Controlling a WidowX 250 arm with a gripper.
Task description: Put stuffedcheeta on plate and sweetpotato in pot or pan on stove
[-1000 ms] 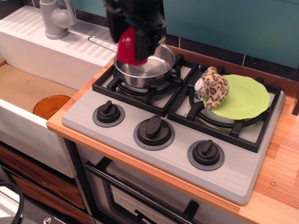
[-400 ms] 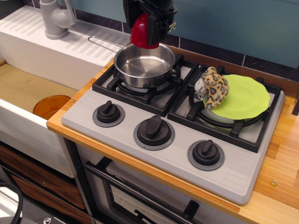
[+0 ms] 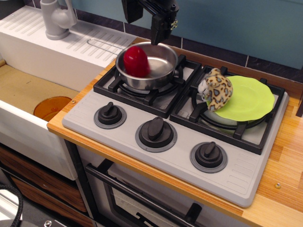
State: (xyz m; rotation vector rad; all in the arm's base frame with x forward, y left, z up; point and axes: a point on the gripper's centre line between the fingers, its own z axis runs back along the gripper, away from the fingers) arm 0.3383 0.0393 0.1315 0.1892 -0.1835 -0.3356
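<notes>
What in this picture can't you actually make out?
- Gripper: its top is cut off by the upper edge; open or shut is unclear.
- Pan floor: partly hidden behind the sweetpotato.
- Plate: its left part is covered by the stuffedcheeta.

Grey faucet [image 3: 56, 19] on drainboard [image 3: 52, 47]; orange disc [image 3: 52, 108] in sink [image 3: 28, 94].

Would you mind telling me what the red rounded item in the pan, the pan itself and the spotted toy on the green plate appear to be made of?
Red rounded sweetpotato: likely hard plastic, glossy, with a bright highlight.
Round shiny pan: apparently stainless steel, polished, mirroring its surroundings.
Spotted stuffedcheeta: soft plush fabric, matte and fuzzy, resting on the lime-green plate, probably matte plastic.
</notes>
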